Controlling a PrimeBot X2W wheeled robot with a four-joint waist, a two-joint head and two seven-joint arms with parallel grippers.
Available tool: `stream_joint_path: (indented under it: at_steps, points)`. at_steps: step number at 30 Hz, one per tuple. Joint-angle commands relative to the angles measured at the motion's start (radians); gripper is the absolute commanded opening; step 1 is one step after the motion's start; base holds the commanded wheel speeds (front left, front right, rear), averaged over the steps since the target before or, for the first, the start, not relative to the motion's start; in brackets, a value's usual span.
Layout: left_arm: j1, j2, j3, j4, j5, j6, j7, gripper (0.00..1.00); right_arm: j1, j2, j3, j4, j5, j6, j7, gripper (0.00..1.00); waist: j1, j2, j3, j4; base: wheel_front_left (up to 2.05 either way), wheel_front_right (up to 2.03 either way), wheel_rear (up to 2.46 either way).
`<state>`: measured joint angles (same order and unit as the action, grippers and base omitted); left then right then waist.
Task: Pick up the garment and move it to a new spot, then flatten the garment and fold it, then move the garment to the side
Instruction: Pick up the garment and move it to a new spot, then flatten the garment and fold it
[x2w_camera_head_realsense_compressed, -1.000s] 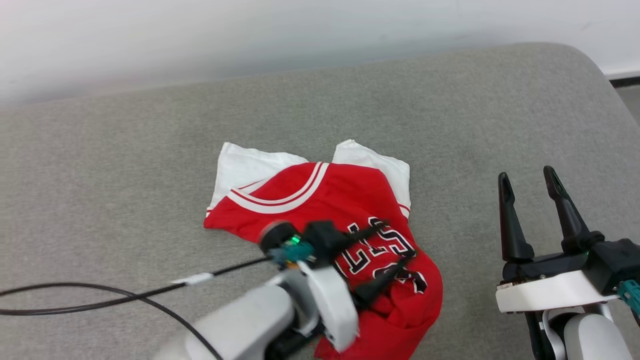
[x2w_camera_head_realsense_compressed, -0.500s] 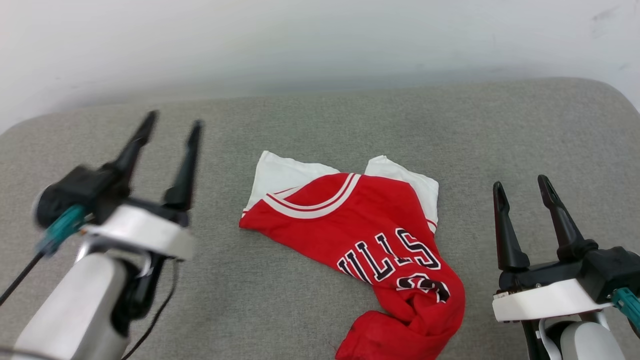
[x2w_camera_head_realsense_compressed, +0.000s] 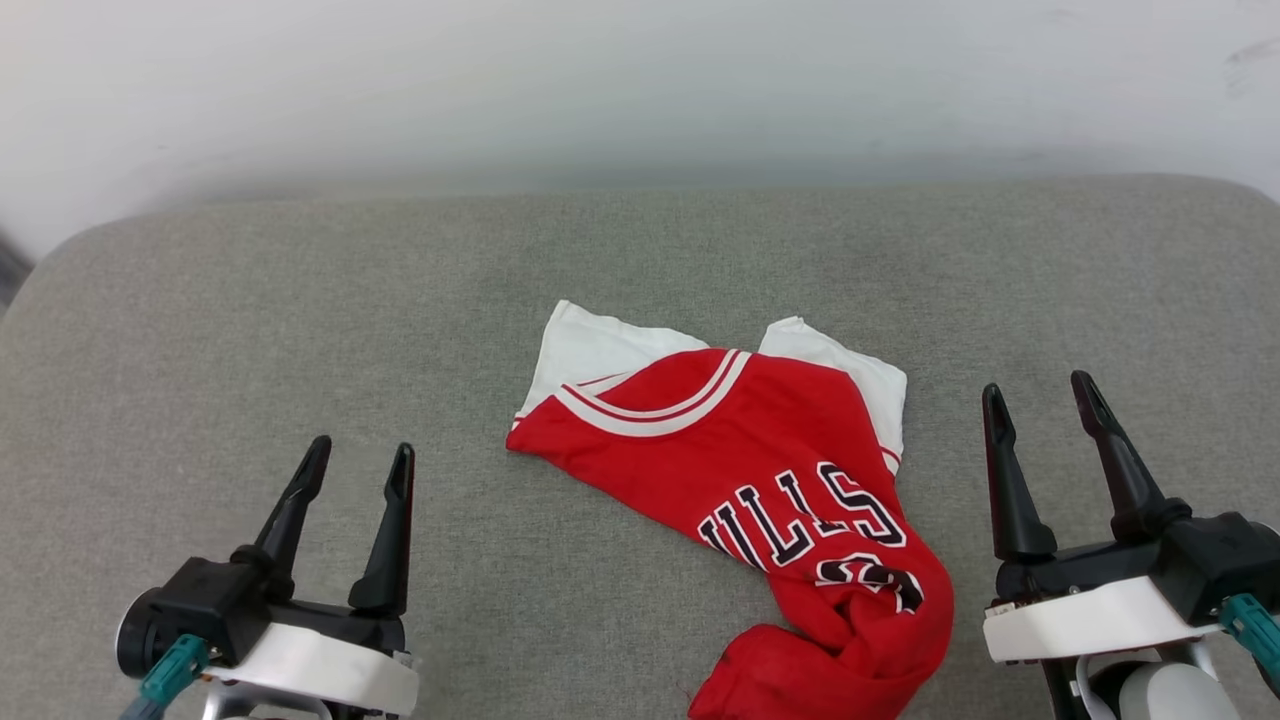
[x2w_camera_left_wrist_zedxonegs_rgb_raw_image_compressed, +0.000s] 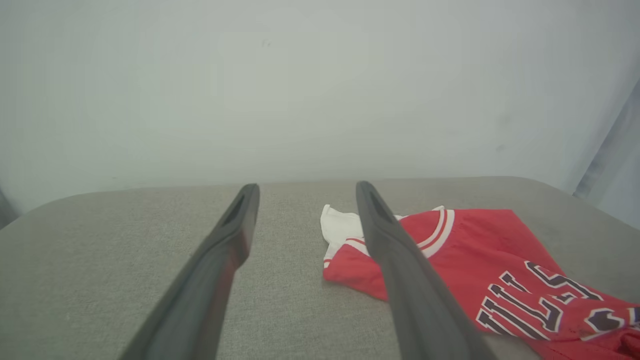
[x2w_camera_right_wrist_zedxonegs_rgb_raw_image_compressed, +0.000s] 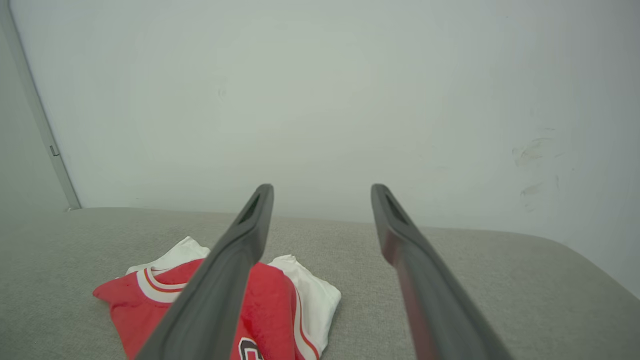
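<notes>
The garment (x2w_camera_head_realsense_compressed: 760, 470), a red jersey with white sleeves and black lettering, lies folded and partly bunched on the grey cushion (x2w_camera_head_realsense_compressed: 300, 300), its lower end crumpled near the front edge. My left gripper (x2w_camera_head_realsense_compressed: 360, 455) is open at the lower left, well apart from the cloth, nothing between its fingers. My right gripper (x2w_camera_head_realsense_compressed: 1040, 395) is open at the lower right, just right of the jersey and not touching it. In the left wrist view the garment (x2w_camera_left_wrist_zedxonegs_rgb_raw_image_compressed: 480, 270) lies right of the open fingers (x2w_camera_left_wrist_zedxonegs_rgb_raw_image_compressed: 225, 260). In the right wrist view the garment (x2w_camera_right_wrist_zedxonegs_rgb_raw_image_compressed: 270, 300) lies lower left, partly behind one finger.
A pale wall (x2w_camera_head_realsense_compressed: 640, 90) rises behind the cushion's far edge. The cushion's rounded corners show at far left (x2w_camera_head_realsense_compressed: 60, 260) and far right (x2w_camera_head_realsense_compressed: 1240, 200). Bare grey fabric spreads to the jersey's left and behind it.
My left gripper moved from over the jersey's lettered part and swung away to the lower left, still open. The head view shifted, so the jersey appears further right. The right gripper stayed open.
</notes>
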<state>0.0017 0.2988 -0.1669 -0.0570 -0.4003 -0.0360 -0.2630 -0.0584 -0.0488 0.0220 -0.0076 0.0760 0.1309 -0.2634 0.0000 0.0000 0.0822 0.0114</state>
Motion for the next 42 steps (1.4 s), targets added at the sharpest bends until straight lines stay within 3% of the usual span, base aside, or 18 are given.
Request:
stream_joint_path:
  at_steps: [1, 6, 12, 17, 22, 27, 33, 42]
  points:
    - [0.007, -0.01, 0.01, 0.008, 0.016, -0.014, -0.002, 1.0, -0.002, -0.002, 0.0, -0.006, -0.005, 0.0, -0.002, 1.0, 0.0, 0.0, 0.007, 0.002, 0.0, 0.0, 0.0]
    - [-0.057, -0.009, 0.024, 0.031, 0.066, -0.061, -0.003, 1.0, -0.018, -0.002, 0.006, -0.015, -0.015, 0.0, -0.002, 1.0, 0.0, 0.0, 0.033, -0.002, 0.0, 0.0, 0.0]
    - [-0.221, 0.072, -0.047, 0.088, 0.043, -0.09, 0.052, 1.0, -0.04, -0.002, 0.011, -0.033, -0.026, 0.0, -0.002, 1.0, 0.0, 0.0, 0.1, -0.028, 0.0, 0.0, 0.0]
    - [-0.454, 0.205, -0.202, 0.108, -0.027, -0.094, 0.221, 1.0, -0.068, -0.002, 0.011, -0.047, -0.032, 0.0, -0.002, 1.0, 0.0, 0.0, 0.185, -0.062, 0.0, 0.0, 0.0]
    - [-0.711, 0.362, -0.412, 0.138, -0.232, -0.093, 0.437, 1.0, -0.102, -0.002, 0.001, -0.063, -0.013, 0.0, -0.002, 1.0, 0.0, 0.0, 0.269, -0.105, 0.0, 0.0, 0.0]
    - [-0.918, 0.457, -0.538, 0.215, -0.409, -0.093, 0.677, 1.0, -0.123, -0.002, 0.005, -0.067, 0.015, 0.0, -0.002, 1.0, 0.0, 0.0, 0.337, -0.146, 0.0, 0.0, 0.0]
    - [-1.069, 0.479, -0.605, 0.325, -0.563, -0.093, 0.914, 1.0, -0.147, -0.002, 0.011, -0.071, 0.041, 0.0, -0.002, 1.0, 0.0, 0.0, 0.401, -0.185, 0.0, 0.0, 0.0]
    - [-1.186, 0.456, -0.693, 0.437, -0.564, -0.093, 1.035, 1.0, -0.169, -0.002, 0.036, -0.077, 0.065, 0.0, -0.002, 1.0, 0.0, 0.0, 0.471, -0.227, 0.0, 0.0, 0.0]
